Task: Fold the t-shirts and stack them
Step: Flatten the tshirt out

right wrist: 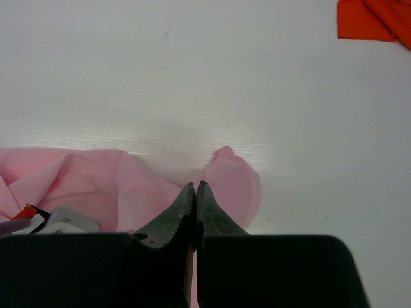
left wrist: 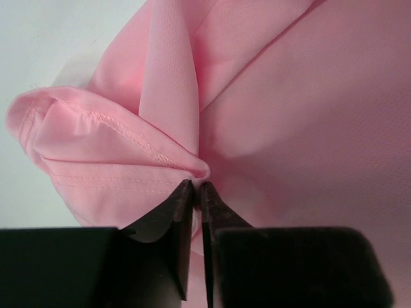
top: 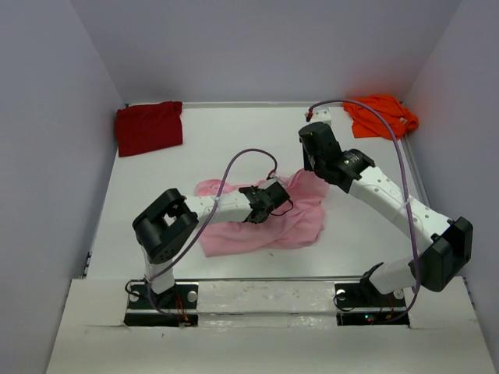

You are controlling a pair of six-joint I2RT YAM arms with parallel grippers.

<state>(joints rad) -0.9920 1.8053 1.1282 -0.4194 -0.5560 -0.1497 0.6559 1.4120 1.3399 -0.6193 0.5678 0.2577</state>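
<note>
While the left gripper [left wrist: 197, 186] is clamping a fold of the crumpled pink shirt [top: 300, 222] and the right gripper [right wrist: 194, 186] is sitting closed at its edge, the red shirt [top: 148, 127] and orange shirt [top: 382, 115] are lying unstacked in far corners.

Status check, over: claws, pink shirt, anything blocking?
Left claw shut on pink shirt fold. Right claw shut at its edge, grip unclear. Shirt crumpled, unfolded. Red shirt, orange shirt in far corners, nothing blocking.

My left arm [top: 212, 206] and right arm [top: 387, 193] are white tubes with chunky black joints, each trailing a thin purple cable [top: 251, 151]. Black base plates [top: 136, 315] sit at the frame's bottom; my left gripper [left wrist: 197, 185] is matte black.
</note>
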